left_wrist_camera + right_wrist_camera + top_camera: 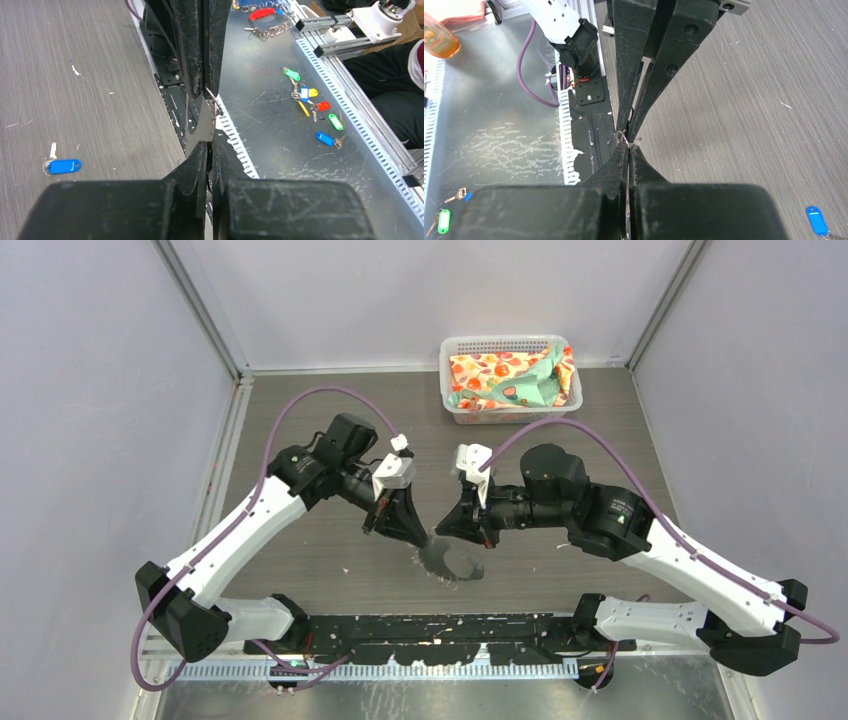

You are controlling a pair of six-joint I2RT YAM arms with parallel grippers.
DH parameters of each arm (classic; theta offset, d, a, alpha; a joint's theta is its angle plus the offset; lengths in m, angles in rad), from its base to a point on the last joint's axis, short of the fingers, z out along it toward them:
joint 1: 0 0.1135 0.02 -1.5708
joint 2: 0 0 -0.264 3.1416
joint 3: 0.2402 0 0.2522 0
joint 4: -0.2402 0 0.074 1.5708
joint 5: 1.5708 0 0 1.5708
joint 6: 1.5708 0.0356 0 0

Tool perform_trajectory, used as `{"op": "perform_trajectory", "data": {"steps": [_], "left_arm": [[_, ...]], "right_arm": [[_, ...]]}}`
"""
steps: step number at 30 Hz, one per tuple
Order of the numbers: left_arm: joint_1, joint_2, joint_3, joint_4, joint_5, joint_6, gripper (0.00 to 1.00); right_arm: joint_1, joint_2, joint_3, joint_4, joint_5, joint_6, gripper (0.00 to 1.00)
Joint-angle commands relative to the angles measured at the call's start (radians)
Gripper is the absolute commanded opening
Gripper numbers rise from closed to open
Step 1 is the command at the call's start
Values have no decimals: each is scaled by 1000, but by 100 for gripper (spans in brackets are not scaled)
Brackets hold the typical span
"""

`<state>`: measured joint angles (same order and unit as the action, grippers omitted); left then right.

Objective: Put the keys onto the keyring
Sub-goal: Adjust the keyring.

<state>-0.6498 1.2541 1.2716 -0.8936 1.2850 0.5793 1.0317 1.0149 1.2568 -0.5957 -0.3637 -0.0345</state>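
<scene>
My right gripper [626, 146] is shut on the keyring [623, 135], a thin silver wire that runs between its fingers and sticks out at the tip. The wire also shows at that gripper's tip in the left wrist view [214, 101]. My left gripper [207, 145] is shut; something thin and metal is caught in it, but I cannot make out what. The two grippers meet tip to tip above the table's middle, left [422, 537] and right [446, 528]. One blue-headed key [62, 166] lies on the table, apart from both grippers, and also shows in the right wrist view [816, 220]. The second key is not visible.
A white basket [510, 345] with patterned cloth stands at the back. Past the table's near edge lies a metal bench [280, 125] with several coloured key tags [310, 100]. The arm mounting plate [440, 625] runs along the near edge.
</scene>
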Motion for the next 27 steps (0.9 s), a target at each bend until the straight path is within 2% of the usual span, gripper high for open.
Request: {"op": "perform_trajectory", "data": {"steps": [1,6,7,8,9,12,15,18,23,27], "left_arm": [[10,-15,43,9,64,-39,0],[24,-9,50,52,64,-85,1],[27,-8,49,73,37,-90,11],[31,-11,48,107,1,-102,25],[38,-15,44,145,-32,-118,33],[42,-50,7,331,-277,-226,51],[54,-117,-67,537,-506,-247,61],[57,-167,-102,584,-582,-269,65],[56,-228,-136,568,-575,-441,66],[56,-265,-186,596,-584,-520,66]], "right_arm": [[5,-10,58,-42,-14,-22,1],[7,3,91,-96,-23,-25,1],[8,7,97,-105,-19,-21,1],[8,10,104,-113,-13,-17,1],[9,11,109,-121,-2,-13,1],[11,20,136,-155,80,10,1],[13,51,180,-212,172,31,1],[18,82,214,-246,291,63,1],[54,178,302,-317,541,114,1],[75,285,413,-409,744,194,1]]}}
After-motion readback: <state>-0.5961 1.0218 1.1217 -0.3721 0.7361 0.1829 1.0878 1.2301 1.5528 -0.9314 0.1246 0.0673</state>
